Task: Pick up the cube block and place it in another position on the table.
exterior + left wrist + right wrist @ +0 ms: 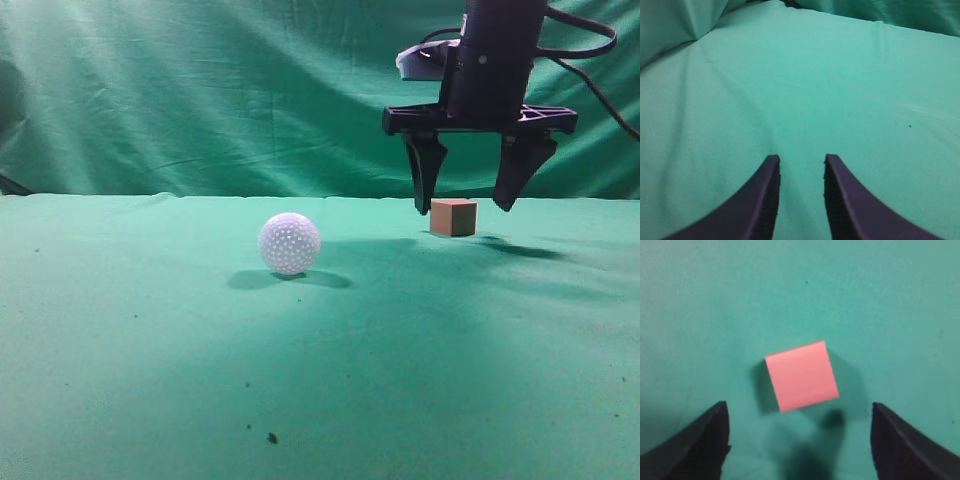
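The cube block (454, 216) is small and reddish-brown and rests on the green table (200, 380) at the right rear. In the right wrist view it shows as a pink square (801, 375) just ahead of the jaws. My right gripper (467, 207) hangs open straight above the block, its two black fingers on either side of it and slightly higher, not touching. In the right wrist view the right gripper (799, 407) is wide open and empty. My left gripper (801, 160) is open over bare cloth and does not show in the exterior view.
A white dimpled ball (289, 243) sits on the table left of the block, about a hand's width away. A green backdrop curtain (200, 90) hangs behind the table. A few dark specks (272, 437) mark the near cloth.
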You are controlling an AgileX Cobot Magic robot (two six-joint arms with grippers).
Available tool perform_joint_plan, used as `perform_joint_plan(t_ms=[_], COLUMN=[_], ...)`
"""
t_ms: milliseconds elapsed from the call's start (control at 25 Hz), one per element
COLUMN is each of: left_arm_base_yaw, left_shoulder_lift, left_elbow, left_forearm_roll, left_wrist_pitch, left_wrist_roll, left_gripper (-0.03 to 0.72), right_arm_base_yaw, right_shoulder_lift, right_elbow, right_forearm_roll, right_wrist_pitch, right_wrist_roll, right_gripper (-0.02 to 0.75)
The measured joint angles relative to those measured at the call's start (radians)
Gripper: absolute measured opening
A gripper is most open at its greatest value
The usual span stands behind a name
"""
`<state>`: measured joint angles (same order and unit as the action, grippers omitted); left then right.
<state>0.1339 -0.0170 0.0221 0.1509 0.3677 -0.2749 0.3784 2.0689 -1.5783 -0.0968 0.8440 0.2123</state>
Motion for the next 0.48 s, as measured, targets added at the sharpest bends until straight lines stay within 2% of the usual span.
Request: perform_joint_plan(t_ms=[40,200,320,480], left_arm_base_yaw=[0.000,0.000,0.000,0.000], left_shoulder_lift=[0.000,0.000,0.000,0.000], left_elbow=[0.000,0.000,0.000,0.000], left_forearm_roll=[0.000,0.000,0.000,0.000], left_wrist_pitch=[0.000,0.000,0.000,0.000], left_wrist_roll=[0.000,0.000,0.000,0.000], left_gripper=[0.235,0.235,0.235,0.235], right_arm_base_yaw=[0.000,0.000,0.000,0.000], right_shoulder_lift=[-0.019,-0.132,-0.249,-0.441], right_elbow=[-0.002,-0.004,0.012,0.138], right_forearm_roll=[0.000,-0.008,-0.021,-0.030], right_wrist_pitch=[0.027,0.127,0.166,0.164], right_wrist_roll=[0.000,-0.002,-0.002,0.022], right_gripper=[0.413,0.100,0.000,0.000])
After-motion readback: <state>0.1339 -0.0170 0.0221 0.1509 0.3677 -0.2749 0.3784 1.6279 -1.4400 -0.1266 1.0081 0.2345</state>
